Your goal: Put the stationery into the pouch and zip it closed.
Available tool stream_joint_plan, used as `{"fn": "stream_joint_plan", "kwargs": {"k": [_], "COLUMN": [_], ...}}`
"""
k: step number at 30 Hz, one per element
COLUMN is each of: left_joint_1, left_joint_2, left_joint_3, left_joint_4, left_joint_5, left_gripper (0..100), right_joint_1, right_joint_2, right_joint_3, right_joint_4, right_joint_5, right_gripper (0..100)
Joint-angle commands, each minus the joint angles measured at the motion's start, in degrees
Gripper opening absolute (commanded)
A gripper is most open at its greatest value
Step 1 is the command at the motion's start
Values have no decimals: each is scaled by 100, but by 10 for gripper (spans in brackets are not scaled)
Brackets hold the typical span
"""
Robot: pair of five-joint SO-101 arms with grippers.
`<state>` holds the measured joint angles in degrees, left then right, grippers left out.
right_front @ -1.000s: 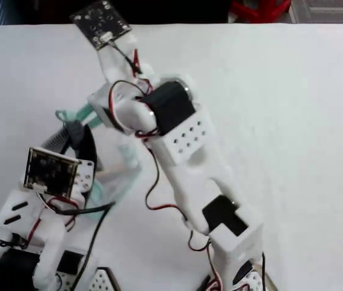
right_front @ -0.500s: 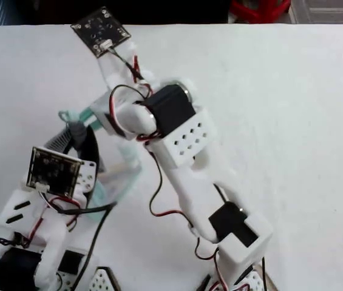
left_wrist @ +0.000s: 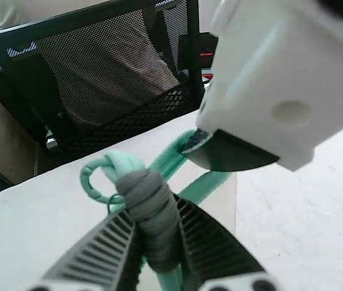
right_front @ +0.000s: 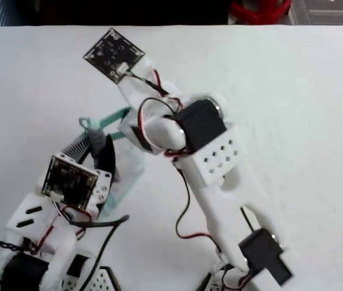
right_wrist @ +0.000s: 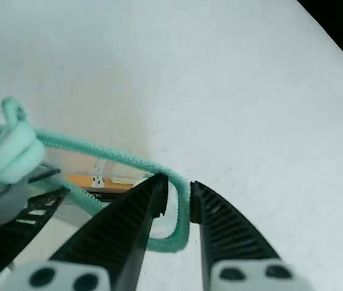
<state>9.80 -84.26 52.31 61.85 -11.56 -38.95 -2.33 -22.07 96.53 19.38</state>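
On the white desk (right_front: 292, 91) lies a transparent plastic pouch with a mint-green zipper edge (right_front: 127, 173), between the two arms and partly under them. The left gripper (left_wrist: 153, 213) has its ribbed black jaws clamped on the pouch's rolled grey fabric end tab (left_wrist: 149, 187), with a small mint-green loop (left_wrist: 95, 177) sticking out just beside it. The right gripper (right_wrist: 177, 185) is at the far side of the pouch. Its jaws stand narrow, closed on the green zipper edge (right_wrist: 180, 212) that runs between them. Through the clear wall of the pouch a thin orange item (right_wrist: 89, 180) shows inside; what it is cannot be told.
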Motion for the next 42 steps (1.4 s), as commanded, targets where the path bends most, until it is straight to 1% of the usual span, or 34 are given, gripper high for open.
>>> {"fn": "stream_joint_plan", "kwargs": {"k": [1,3,7,9,12,14,18,22,25,29,34,37,42], "left_joint_1": [-110,-110,-110,-163,-277,-391,-690,-840,-840,-804,-743,-321,611], "left_joint_2": [66,66,66,66,66,66,92,110,110,110,101,101,75], "left_joint_3": [79,88,88,88,62,53,79,79,88,281,299,352,343], "left_joint_4": [193,202,413,396,387,229,-457,-1055,-1108,-1046,-1055,-993,-563], "left_joint_5": [18,18,-18,-35,-18,0,35,484,615,615,615,598,589], "left_gripper": [23,23,23,24,24,24,24,24,24,24,24,24,24], "right_joint_1": [57,4,-127,-180,-224,-312,-602,-1218,-1481,-1341,-971,-840,-497], "right_joint_2": [-163,-303,-330,-347,-462,-655,-1297,-1868,-1868,-1437,-980,-725,-295], "right_joint_3": [1108,1468,2400,2514,2409,2400,2338,1969,1626,1204,114,-334,-457], "right_joint_4": [233,233,233,233,224,224,215,198,198,198,189,66,-541], "right_joint_5": [369,457,721,738,932,1081,1055,440,35,-369,-1143,-1433,-1697], "right_gripper": [56,64,148,128,12,27,21,20,20,20,20,20,20]}}
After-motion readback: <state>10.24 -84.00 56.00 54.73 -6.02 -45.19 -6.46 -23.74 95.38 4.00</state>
